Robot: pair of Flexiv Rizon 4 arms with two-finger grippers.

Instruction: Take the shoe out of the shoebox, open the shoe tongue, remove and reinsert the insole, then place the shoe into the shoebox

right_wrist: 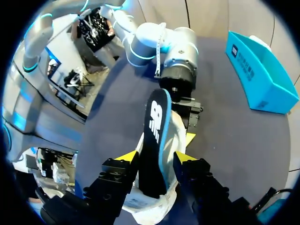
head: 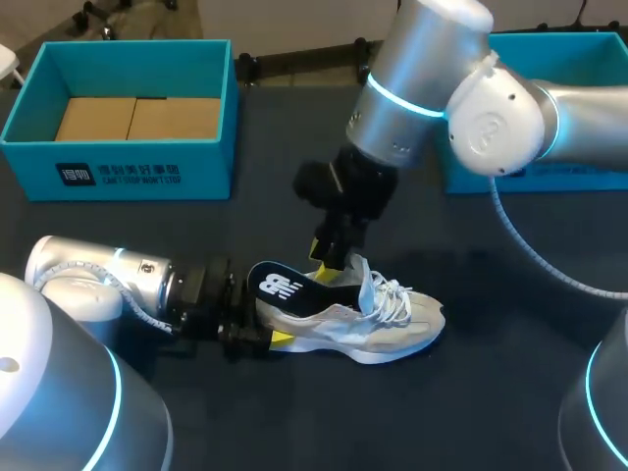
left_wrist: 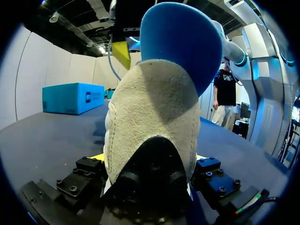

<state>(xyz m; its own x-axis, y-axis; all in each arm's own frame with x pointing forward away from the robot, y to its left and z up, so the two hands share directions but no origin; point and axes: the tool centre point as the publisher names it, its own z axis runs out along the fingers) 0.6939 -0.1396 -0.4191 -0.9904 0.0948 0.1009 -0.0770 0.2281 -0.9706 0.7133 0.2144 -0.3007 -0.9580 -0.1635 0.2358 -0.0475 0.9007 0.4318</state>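
While the pale shoe (head: 392, 329) lies on the dark counter (head: 471, 412) with its toe pointing right, the left jaws are clenched on its heel, one yellow tip pressed against each side. The right arm (head: 422, 88) comes down from above, and the right jaws are part open around the dark insole (head: 285, 287), which sticks halfway out of the shoe's opening with its heel end raised above the collar. An open teal shoebox (head: 147, 172) stands well apart at the counter's far left, and a second shoebox (head: 579, 59) sits behind the right arm.
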